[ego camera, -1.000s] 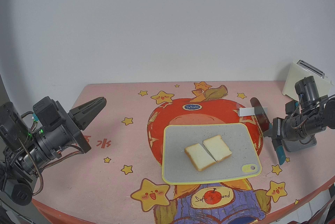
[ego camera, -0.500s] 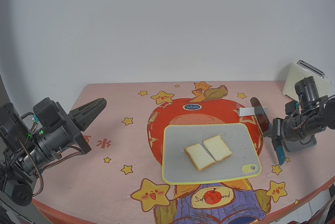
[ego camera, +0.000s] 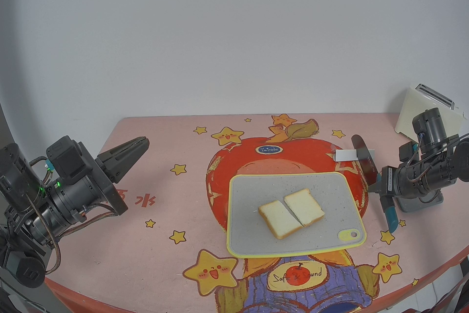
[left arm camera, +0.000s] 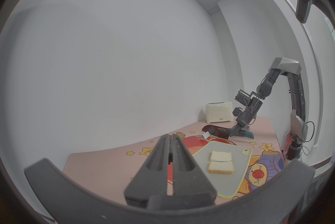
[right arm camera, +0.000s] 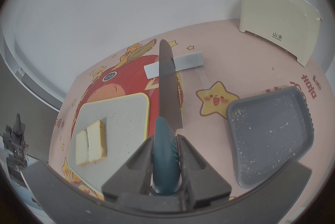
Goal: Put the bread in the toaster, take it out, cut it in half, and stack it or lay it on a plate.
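The bread lies near the middle of the table on the grey cutting board (ego camera: pixel 244 211), already cut in two. The nearer half (ego camera: pixel 280 219) and the farther half (ego camera: pixel 305 207) lie flat and touch along the cut line. Both look pale, light and soft, so they will likely squash or shed crumbs under a hard pinch. I judge the best hold is a gentle one across the crust edges of one half, after it is nudged apart from its neighbour.

Just right of the board, the right gripper (right arm camera: pixel 166 151) is clenched on the teal handle of the knife (ego camera: pixel 365 157). The blade points toward the far side and rests on a white strip on the table, clear of the bread. A grey tray (right arm camera: pixel 268 123) speckled with crumbs sits right of the knife and seems the likely plate.

At the left edge, well apart from the board, the left gripper (ego camera: pixel 137 144) hangs above the table with its jaws pressed together on nothing. Since it is free, it seems the better one to lift the halves.

Farther back the white strip (ego camera: pixel 348 156) lies under the blade, and the cream toaster (ego camera: pixel 408 116) stands at the far right corner.
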Robot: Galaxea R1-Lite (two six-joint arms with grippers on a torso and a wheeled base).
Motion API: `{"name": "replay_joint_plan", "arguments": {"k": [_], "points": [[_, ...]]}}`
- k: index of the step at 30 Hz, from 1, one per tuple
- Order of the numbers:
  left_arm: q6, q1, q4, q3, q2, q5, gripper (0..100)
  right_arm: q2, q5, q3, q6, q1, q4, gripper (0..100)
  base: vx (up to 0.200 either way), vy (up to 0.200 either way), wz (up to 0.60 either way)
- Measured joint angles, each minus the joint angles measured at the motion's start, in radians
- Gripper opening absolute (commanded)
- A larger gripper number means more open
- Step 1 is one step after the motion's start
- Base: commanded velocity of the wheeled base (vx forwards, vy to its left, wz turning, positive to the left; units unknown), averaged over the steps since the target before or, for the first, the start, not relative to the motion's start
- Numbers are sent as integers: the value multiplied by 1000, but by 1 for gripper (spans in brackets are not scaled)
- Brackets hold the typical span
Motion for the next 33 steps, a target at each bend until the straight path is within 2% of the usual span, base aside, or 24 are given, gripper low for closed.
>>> {"name": "replay_joint_plan", "arguments": {"k": [1, 22, 33], "points": [[0, 0, 0, 0, 0, 0, 0, 0, 0, 0, 0, 0, 0, 100, 0, 0, 0], [4, 0, 0, 3, 0, 0, 0, -2, -1, -4, 1, -1, 1, 100, 0, 0, 0], [7, 0, 1, 2, 1, 0, 0, -54, -33, -4, 0, 0, 1, 100, 0, 0, 0]]}}
